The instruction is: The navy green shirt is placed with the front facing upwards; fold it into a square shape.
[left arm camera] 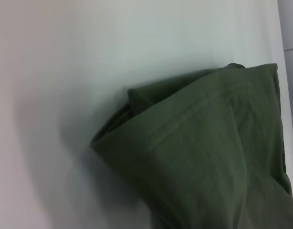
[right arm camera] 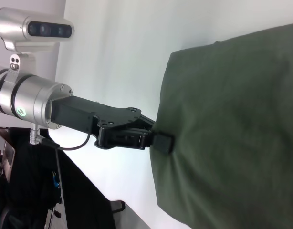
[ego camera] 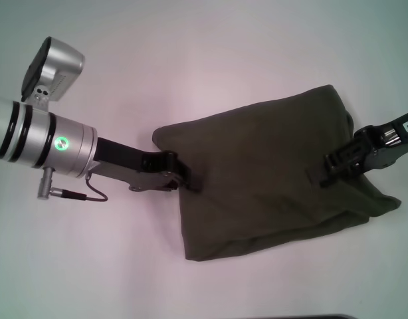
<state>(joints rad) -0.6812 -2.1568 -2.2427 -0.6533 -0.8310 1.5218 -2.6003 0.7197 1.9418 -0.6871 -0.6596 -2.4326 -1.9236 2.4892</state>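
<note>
The navy green shirt (ego camera: 257, 179) lies folded into a rough rectangle on the white table, plain fabric up, with no lettering showing. My left gripper (ego camera: 187, 181) is at the shirt's left edge and is shut on the cloth there. The right wrist view shows that same left gripper (right arm camera: 163, 142) pinching the edge. My right gripper (ego camera: 321, 173) reaches in from the right and is part open above the fabric near the shirt's right side. In the left wrist view a layered, hemmed corner of the shirt (left arm camera: 208, 157) hangs a little above the table.
The white table (ego camera: 191, 66) stretches around the shirt on all sides. Its front edge, with dark floor and furniture beyond (right arm camera: 36, 191), shows in the right wrist view. A dark strip (ego camera: 337, 316) lies at the table's near edge.
</note>
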